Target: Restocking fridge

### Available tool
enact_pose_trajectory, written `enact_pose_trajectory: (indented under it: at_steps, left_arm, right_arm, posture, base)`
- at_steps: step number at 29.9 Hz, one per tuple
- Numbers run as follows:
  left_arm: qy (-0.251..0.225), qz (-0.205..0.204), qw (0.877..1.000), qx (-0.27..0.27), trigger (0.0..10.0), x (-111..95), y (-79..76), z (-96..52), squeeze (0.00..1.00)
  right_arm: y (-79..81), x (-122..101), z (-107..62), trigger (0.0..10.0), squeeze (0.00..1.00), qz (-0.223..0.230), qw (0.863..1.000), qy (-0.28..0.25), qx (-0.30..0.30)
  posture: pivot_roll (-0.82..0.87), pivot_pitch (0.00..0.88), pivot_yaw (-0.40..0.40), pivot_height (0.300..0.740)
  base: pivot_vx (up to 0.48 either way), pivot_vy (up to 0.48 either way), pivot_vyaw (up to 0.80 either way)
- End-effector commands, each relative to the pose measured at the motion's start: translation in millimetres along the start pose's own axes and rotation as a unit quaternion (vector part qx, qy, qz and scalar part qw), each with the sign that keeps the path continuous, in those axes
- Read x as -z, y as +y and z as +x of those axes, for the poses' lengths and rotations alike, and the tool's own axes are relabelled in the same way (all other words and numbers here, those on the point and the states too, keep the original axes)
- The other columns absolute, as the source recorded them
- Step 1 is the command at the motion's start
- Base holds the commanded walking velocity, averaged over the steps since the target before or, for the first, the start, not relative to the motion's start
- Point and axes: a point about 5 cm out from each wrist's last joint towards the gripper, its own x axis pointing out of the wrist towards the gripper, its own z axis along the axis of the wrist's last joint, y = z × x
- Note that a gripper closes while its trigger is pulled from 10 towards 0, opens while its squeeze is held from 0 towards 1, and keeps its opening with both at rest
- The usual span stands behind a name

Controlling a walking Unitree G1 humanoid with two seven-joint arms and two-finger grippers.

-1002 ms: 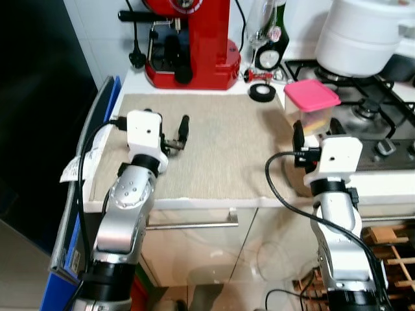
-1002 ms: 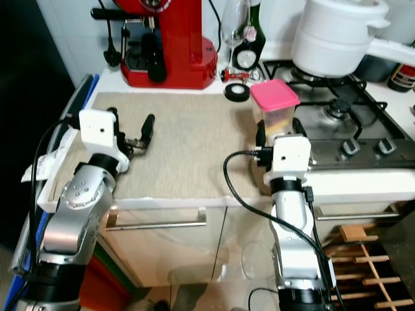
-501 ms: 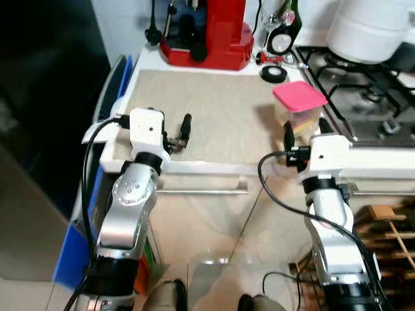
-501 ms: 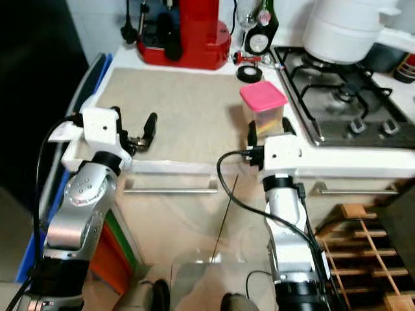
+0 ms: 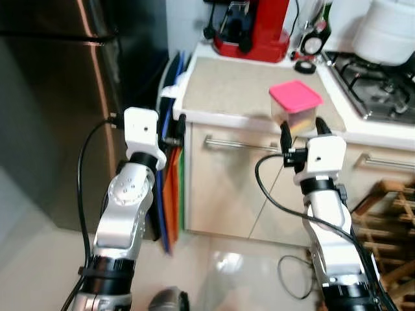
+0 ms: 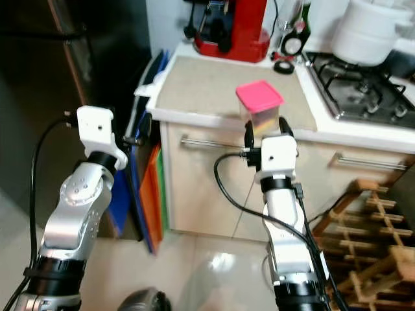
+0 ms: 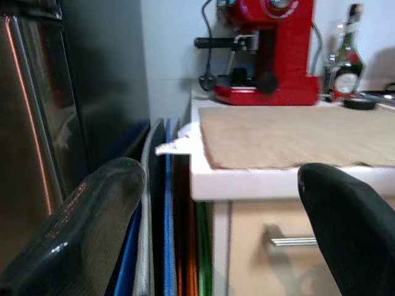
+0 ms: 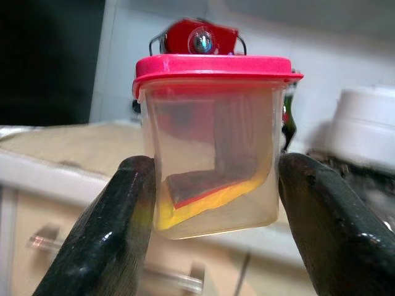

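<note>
The right claw (image 8: 213, 203) is clamped on a clear plastic container (image 8: 213, 160) with a pink lid (image 8: 216, 65), one black finger (image 8: 117, 234) pressed to each side wall. The container is held upright, clear of any surface, raised in front of the counter (image 6: 220, 84) edge at about the level of the counter top. Inside it a dark piece lies over a red and a yellow layer, slumped toward the bottom; what the contents are cannot be determined. The left claw (image 7: 210, 234) is spread wide with nothing between its fingers (image 7: 80, 228), and it is pointed at the narrow gap between the counter end and the fridge (image 5: 58, 97). In that gap stand several thin flat boards (image 5: 172, 194) on edge, coloured blue, white, orange and green, leaning against the cabinet side. The fridge is a tall, dark, brushed-metal unit to the robot's left, its door closed as far as visible. The counter top carries a beige mat (image 6: 227, 87), and beneath its edge runs a cabinet front with a horizontal bar handle (image 5: 240, 144). At the back of the counter sits a red espresso machine (image 5: 253, 29), with a roll of black tape (image 5: 302, 65) and a dark bottle (image 7: 347, 49) just beside it. Further to the robot's right is a gas hob (image 6: 363, 91) bearing a large white pot (image 6: 371, 32). A wooden rack (image 6: 363, 227) stands on the floor below the hob, and the floor itself is pale glossy tile (image 5: 220, 272).
</note>
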Motion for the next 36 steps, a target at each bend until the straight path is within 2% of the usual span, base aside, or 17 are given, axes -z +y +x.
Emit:
enact_pose_trajectory:
  at_steps: [1,23,32,36]
  left_arm:
    - [-0.005,0.002,1.000,0.013,10.0,-3.0,-5.8,2.0,0.00]
    - [0.001,-0.002,1.000,0.022,10.0,1.0,-7.9,2.4,0.00]
    - [-0.001,0.003,0.999,0.032,10.0,2.9,-11.2,0.8,0.00]
    - [0.000,0.000,0.999,0.037,10.0,3.8,-11.8,0.1,0.00]
  right_arm:
    - [-2.9,-2.2,1.3,0.0,0.00,0.000,1.000,-0.006,0.005]
    - [-1.1,2.4,-1.0,0.0,0.00,-0.001,1.000,0.001,0.001]
    - [-1.9,3.0,-1.4,0.0,0.00,-0.004,1.000,0.001,-0.002]
    - [-1.3,3.3,-1.7,0.0,0.00,-0.004,1.000,0.001,-0.004]
  posture:
    - [-0.08,0.000,-0.001,0.740]
    - [-0.08,0.000,0.002,0.740]
    - [-0.09,0.000,-0.001,0.740]
    - [-0.09,0.000,0.001,0.740]
  base:
    - [-0.368,0.000,0.00]
    - [-0.351,0.000,0.00]
    - [0.000,0.000,0.00]
    - [0.000,-0.480,0.00]
